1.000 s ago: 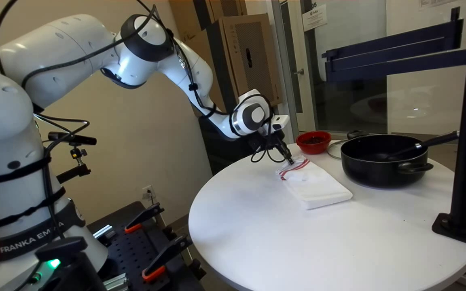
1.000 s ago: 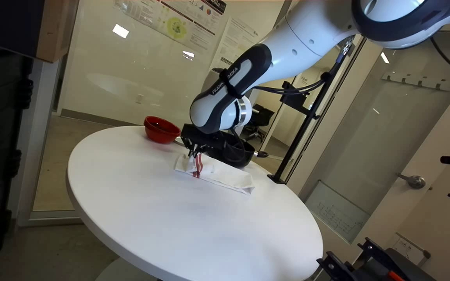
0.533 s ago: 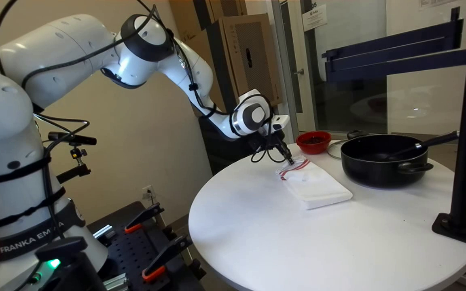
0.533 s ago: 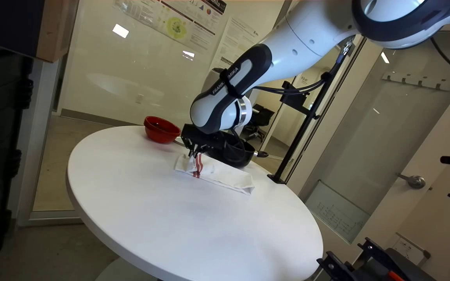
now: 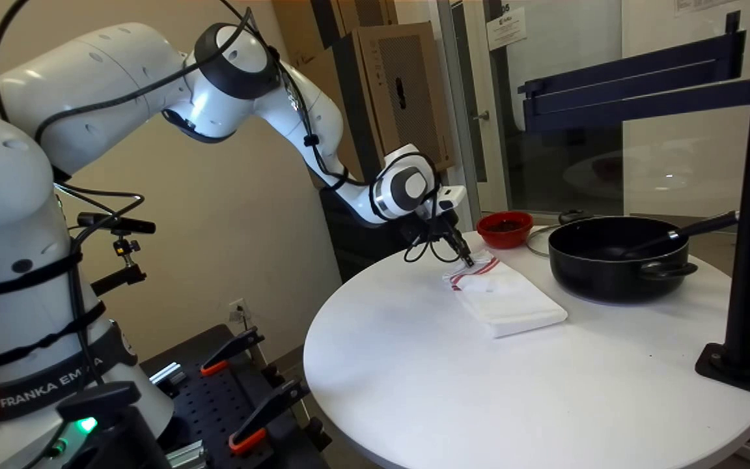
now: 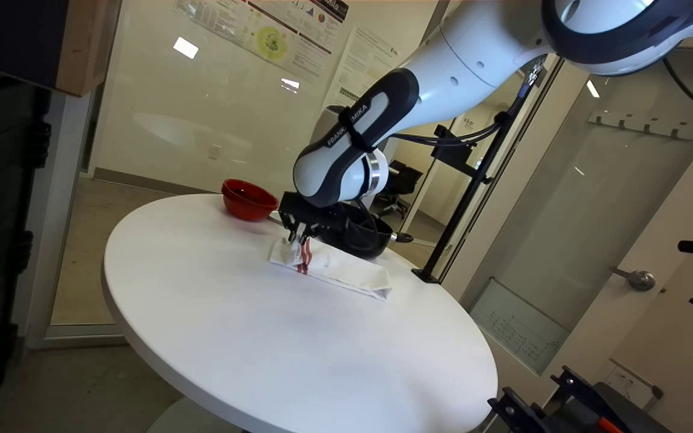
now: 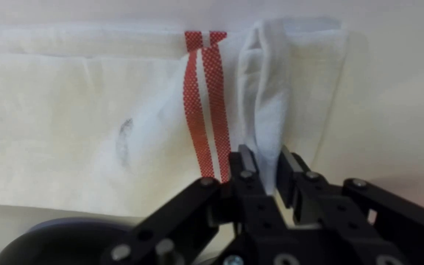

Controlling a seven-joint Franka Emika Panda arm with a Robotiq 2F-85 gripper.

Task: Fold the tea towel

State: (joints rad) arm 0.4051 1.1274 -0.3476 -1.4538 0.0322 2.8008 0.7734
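The white tea towel [image 5: 512,301] with a double red stripe lies folded into a long strip on the round table. It also shows in the other exterior picture [image 6: 349,272] and in the wrist view [image 7: 68,110]. My gripper [image 5: 469,262] is low at the striped end of the towel, pointing down. In the wrist view my gripper [image 7: 265,151] has its fingers a little apart, with a raised fold of the towel standing between them. The fold lies close to both fingers, and a narrow gap shows beside the right one. The towel's end lies flat beyond the fold.
A black pot [image 5: 616,273] with a utensil stands on the white table [image 5: 427,384] beside the towel. Its edge also shows in the wrist view [image 7: 61,244]. A red bowl [image 5: 505,230] stands beyond the gripper. A black post [image 5: 743,260] is clamped at the table edge.
My gripper's fingers have parted slightly around the fold during the last half second. The arm and the rest of the towel show almost no movement.
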